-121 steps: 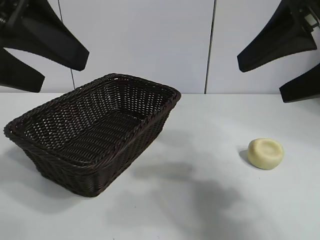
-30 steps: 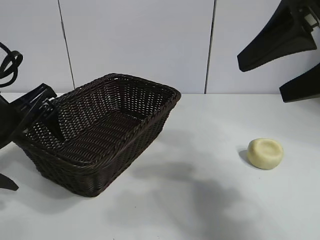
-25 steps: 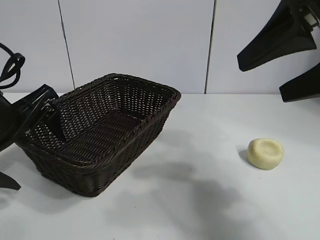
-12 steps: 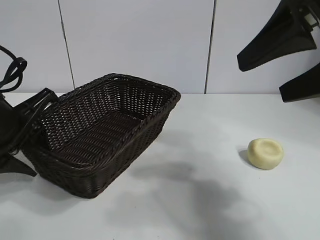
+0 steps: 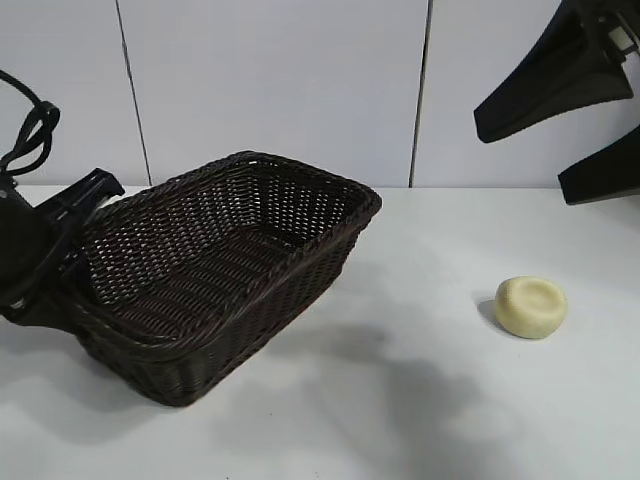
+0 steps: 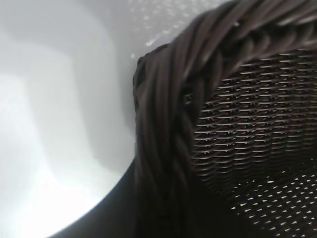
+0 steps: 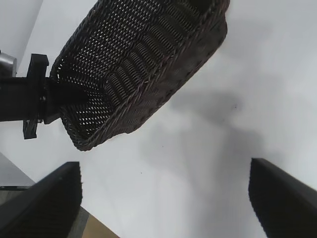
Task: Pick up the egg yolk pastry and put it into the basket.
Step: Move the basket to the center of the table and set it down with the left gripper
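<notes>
We take the basket (image 5: 215, 270) as our landmark; nearest the camera is bare white table (image 5: 400, 420) in front of it. To the basket's right, well apart and level with its near half, the egg yolk pastry (image 5: 531, 306) sits untouched on the table; we judge it light, soft and crumbly, its matte skin unlikely to slip but its dimpled top easy to crush, so we would take it across its round flank, low and with gentle pressure, rather than from above. At the basket's left end the left gripper (image 5: 75, 255) has its fingers closed over the braided rim, one finger inside the wall and one outside; in the left wrist view that rim (image 6: 168, 129) runs up the middle of the frame. Farther back and high above the pastry, beyond the basket's right side, the right gripper (image 5: 560, 120) hangs with its fingers spread wide, holding nothing.
</notes>
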Controlling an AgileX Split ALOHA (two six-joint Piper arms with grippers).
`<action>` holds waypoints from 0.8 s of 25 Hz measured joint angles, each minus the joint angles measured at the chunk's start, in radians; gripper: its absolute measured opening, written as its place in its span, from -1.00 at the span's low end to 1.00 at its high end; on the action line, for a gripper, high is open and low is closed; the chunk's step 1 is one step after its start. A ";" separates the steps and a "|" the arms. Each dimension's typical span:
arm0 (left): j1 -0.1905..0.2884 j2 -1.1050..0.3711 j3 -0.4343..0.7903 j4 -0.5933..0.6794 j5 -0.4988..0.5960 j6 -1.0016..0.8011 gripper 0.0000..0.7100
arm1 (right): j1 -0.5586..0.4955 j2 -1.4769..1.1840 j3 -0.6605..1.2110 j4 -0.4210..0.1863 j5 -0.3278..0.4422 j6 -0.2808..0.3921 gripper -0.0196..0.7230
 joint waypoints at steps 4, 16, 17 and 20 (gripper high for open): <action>0.000 0.000 -0.063 0.076 0.068 0.001 -0.72 | 0.000 0.000 0.000 0.000 0.003 0.000 0.82; 0.032 0.002 -0.277 0.166 0.298 0.376 -0.72 | 0.000 0.000 0.000 0.000 0.018 0.000 0.82; 0.051 0.004 -0.287 0.135 0.314 0.435 -0.72 | 0.000 0.000 0.000 0.000 0.018 0.000 0.82; 0.114 0.029 -0.319 0.024 0.384 0.632 -0.72 | 0.000 0.000 0.000 0.000 0.020 0.000 0.82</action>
